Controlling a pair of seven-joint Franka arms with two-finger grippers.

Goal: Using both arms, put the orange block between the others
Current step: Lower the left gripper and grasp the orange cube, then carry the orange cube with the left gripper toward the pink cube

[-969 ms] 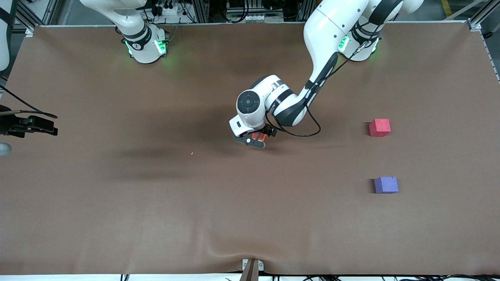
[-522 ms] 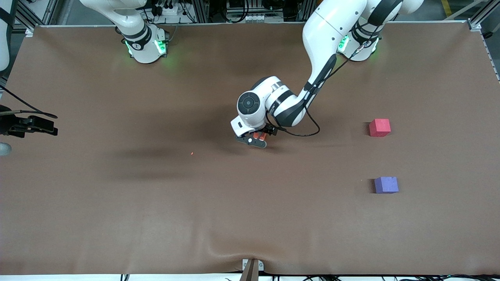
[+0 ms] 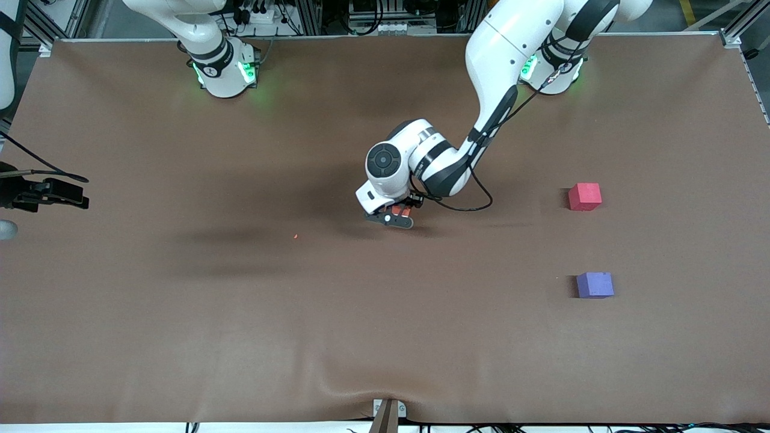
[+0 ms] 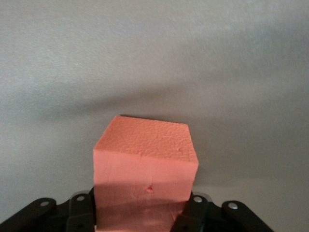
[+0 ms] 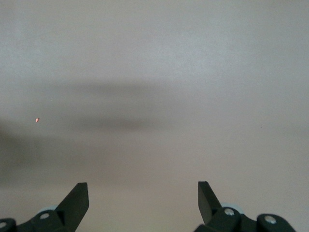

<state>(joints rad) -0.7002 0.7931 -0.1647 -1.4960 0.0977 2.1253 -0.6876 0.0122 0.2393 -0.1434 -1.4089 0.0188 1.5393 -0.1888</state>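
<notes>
Left gripper (image 3: pixel 397 215) mid-frame clamps orange block (image 4: pixel 145 169) for carrying toward red cube (image 3: pixel 585 196) and purple cube (image 3: pixel 595 285); right gripper (image 5: pixel 142 195) waits, jaws wide.

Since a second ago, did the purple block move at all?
No. The purple block sits in the same spot, the same way nearer the front camera than the red block, which has not shifted either.

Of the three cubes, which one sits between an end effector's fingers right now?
The orange block, mid-table, between the left end effector's fingers. The pinkish-red cube and purple-blue cube sit untouched toward the left arm's end of the table.
</notes>
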